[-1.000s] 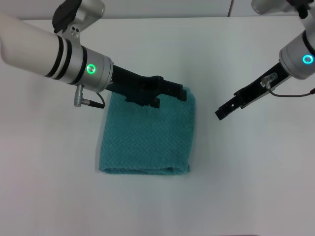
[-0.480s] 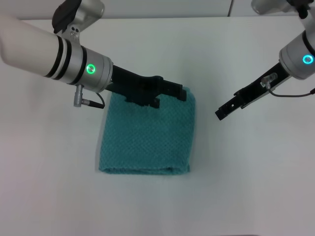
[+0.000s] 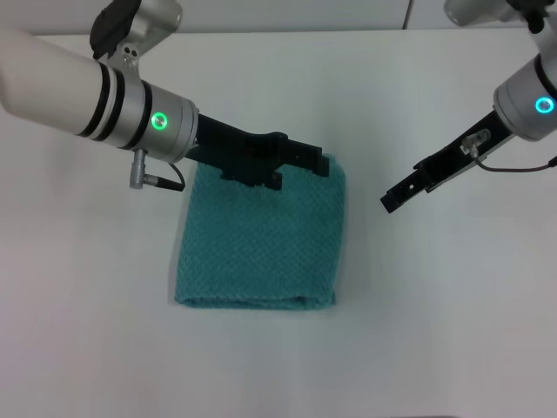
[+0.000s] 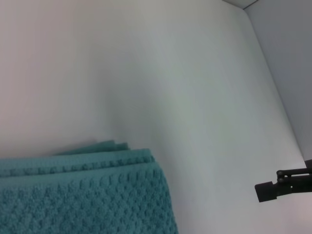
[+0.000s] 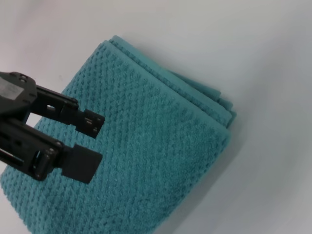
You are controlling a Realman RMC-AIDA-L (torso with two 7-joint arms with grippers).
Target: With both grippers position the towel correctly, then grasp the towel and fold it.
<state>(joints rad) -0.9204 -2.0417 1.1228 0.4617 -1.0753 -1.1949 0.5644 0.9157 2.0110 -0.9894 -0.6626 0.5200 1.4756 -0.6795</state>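
Note:
The teal waffle-weave towel (image 3: pixel 257 244) lies folded in layers on the white table, its stacked edges showing in the left wrist view (image 4: pixel 83 161). My left gripper (image 3: pixel 303 172) hangs over the towel's far edge near its far right corner. It is open, with nothing between its black fingers (image 5: pixel 80 163) in the right wrist view, where the towel (image 5: pixel 156 141) fills the middle. My right gripper (image 3: pixel 392 198) hovers above bare table to the right of the towel, apart from it. It also shows small in the left wrist view as a black gripper (image 4: pixel 273 187).
A white table (image 3: pixel 435 331) spreads around the towel on all sides. A wall or raised edge (image 3: pixel 409 13) runs along the far side. The left arm's cable and connector (image 3: pixel 148 180) hang beside the towel's far left corner.

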